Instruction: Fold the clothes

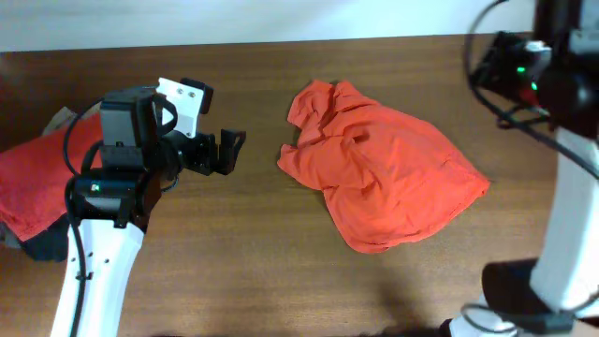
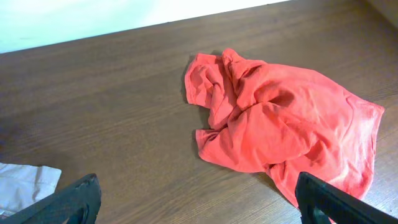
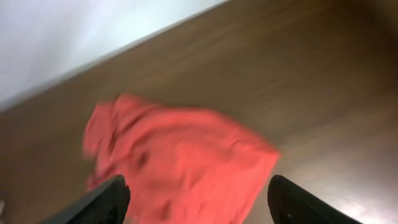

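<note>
A crumpled orange-red shirt [image 1: 388, 168] lies in a loose heap on the brown table, right of the middle. It also shows in the left wrist view [image 2: 280, 118] and, blurred, in the right wrist view [image 3: 180, 162]. My left gripper [image 1: 223, 153] is open and empty, above bare wood to the left of the shirt; its fingers show in the left wrist view [image 2: 199, 202]. My right arm is at the far right, its wrist at the back right; its fingers [image 3: 199, 199] are spread open and empty, high above the shirt.
A pile of red and grey clothes [image 1: 33, 187] lies at the table's left edge, partly under my left arm. A white cloth corner [image 2: 25, 186] shows at the left of the left wrist view. Bare wood [image 1: 234, 253] lies in front of the shirt.
</note>
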You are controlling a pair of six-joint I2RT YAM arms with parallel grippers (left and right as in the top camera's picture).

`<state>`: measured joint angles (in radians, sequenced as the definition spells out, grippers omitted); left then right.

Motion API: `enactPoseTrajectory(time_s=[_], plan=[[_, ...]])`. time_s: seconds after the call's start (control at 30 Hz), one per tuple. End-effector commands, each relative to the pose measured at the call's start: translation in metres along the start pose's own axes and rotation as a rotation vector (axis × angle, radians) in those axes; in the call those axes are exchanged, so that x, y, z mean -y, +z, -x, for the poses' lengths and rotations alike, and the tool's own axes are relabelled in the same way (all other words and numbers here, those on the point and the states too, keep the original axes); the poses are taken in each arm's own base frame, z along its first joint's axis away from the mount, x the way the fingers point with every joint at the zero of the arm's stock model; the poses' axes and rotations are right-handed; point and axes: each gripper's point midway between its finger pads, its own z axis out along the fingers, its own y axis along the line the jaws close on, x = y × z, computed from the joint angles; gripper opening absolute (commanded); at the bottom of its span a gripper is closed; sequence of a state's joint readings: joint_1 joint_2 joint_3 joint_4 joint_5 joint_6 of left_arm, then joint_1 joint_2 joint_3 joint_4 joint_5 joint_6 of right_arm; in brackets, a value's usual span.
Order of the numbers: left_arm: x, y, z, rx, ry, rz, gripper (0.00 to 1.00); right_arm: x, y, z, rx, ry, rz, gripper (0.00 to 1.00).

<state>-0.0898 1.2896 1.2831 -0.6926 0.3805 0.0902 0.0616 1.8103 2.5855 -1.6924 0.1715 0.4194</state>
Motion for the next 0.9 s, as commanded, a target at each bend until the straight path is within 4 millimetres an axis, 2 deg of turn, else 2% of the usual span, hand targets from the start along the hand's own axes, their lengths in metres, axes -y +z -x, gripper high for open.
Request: enactPoseTrajectory(time_s=[0.0, 0.17, 0.33, 0.37, 0.47, 0.63, 0.73, 0.87], plan=[[-0.01, -0.003, 0.006, 0.008, 0.027, 0.064, 0.99, -0.064, 0.038, -0.034, -0.226, -0.226, 0.296, 0.76], [-0.037, -0.007, 0.004, -0.003, 0.025, 0.222, 0.99, -0.11, 0.096, -0.078, -0.409, -0.441, 0.351, 0.75], [-0.045, -0.012, 0.007, 0.005, 0.016, 0.275, 0.99, -0.154, 0.145, -0.124, -0.497, -0.618, 0.295, 0.76], [-0.046, -0.014, 0.009, 0.01, 0.017, 0.285, 0.99, -0.166, 0.16, -0.136, -0.504, -0.661, 0.273, 0.76], [-0.051, -0.024, 0.012, 0.023, 0.007, 0.333, 0.99, -0.194, 0.185, -0.167, -0.536, -0.734, 0.272, 0.76], [-0.065, -0.052, 0.012, 0.04, 0.005, 0.468, 0.99, -0.213, 0.213, -0.201, -0.552, -0.832, 0.215, 0.76], [-0.064, -0.066, 0.013, 0.059, 0.007, 0.494, 0.99, -0.227, 0.223, -0.224, -0.561, -0.914, 0.222, 0.75], [-0.061, -0.074, 0.015, 0.077, 0.009, 0.495, 0.99, -0.227, 0.236, -0.243, -0.571, -0.961, 0.162, 0.76]])
